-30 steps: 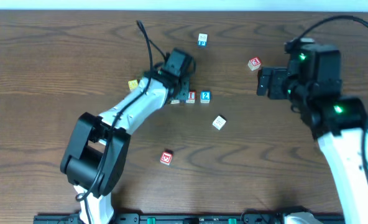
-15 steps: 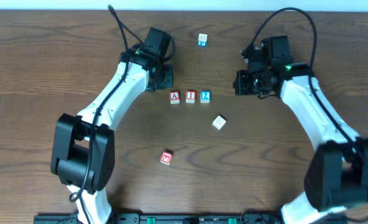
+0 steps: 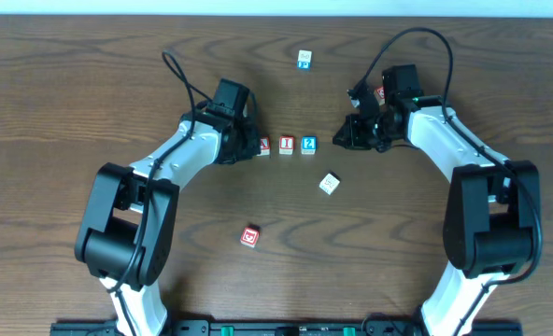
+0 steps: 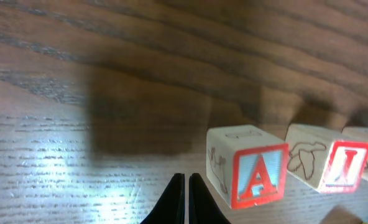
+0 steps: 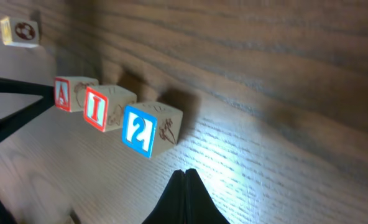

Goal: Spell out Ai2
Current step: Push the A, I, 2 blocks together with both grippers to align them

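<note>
Left tool (image 4: 187,186) is presenting its two fingers pressed nearly tip to tip with nothing between them; we are reading it as closed and empty. It is sitting low over the surface (image 3: 90,84), just beside the "A" cube (image 4: 249,175), on that cube's outer side. Right tool (image 5: 185,186) is likewise showing its tips drawn together on nothing, and it is hovering near the "2" cube (image 5: 143,129), apart from it.

Moving outward, we are finding the three task cubes standing in one row at mid-surface: the "A" cube, then the "I" cube (image 3: 286,146), then the "2" cube. Neighbouring cubes are lying close together, though we cannot tell whether they are touching. Farther out, a teal-marked cube (image 3: 304,60), a white cube (image 3: 329,184) and a red-marked cube (image 3: 249,236) are lying well apart from the row.

We are judging the spelling step as essentially finished, with the two tools flanking the word. The next move, as we are judging it, is calling for the right tool to push the "2" cube inward toward the "I" cube while the left tool stays by the "A" cube; any last straightening would be needing only a light push.
</note>
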Motion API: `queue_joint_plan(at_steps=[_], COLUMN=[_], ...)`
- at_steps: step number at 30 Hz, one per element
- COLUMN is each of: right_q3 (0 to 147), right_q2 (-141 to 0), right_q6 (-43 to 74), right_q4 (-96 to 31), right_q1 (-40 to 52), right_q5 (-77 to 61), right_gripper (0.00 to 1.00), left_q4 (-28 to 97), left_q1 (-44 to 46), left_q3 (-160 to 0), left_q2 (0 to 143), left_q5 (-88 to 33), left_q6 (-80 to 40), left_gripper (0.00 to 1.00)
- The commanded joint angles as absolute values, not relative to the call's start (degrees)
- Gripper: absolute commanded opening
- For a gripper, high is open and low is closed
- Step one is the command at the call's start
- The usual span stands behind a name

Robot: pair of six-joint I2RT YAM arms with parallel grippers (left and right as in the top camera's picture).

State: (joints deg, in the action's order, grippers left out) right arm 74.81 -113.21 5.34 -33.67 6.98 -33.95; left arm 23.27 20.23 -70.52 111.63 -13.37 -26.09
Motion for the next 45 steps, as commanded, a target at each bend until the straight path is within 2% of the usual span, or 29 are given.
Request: queue_joint_plan(at_steps=[1,18,45], right_q3=[74.8,74.8,74.8], right_q2=[-113.8,-118.7,-119.5], right_q6=[4.2,6.5,9.2], right_q4=[-32.8,-27.6,-26.5], right_q1=[6.7,8.7,12.1], right_q5=[-35.4,-39.2,-36.0], right_gripper=[0.01,0.01,0.01], left_q4=[21.7,16.6,19.5], left_q1=[19.8,19.8,19.7], left_q3=[-69.8,-69.5,-69.5], left_q2=[111.3,113.1,113.3], left_q5=[-13.5,-14.5,-12.7], left_q6=[-28.0,-30.5,-29.6], left_gripper=[0.06,0.05,0.06])
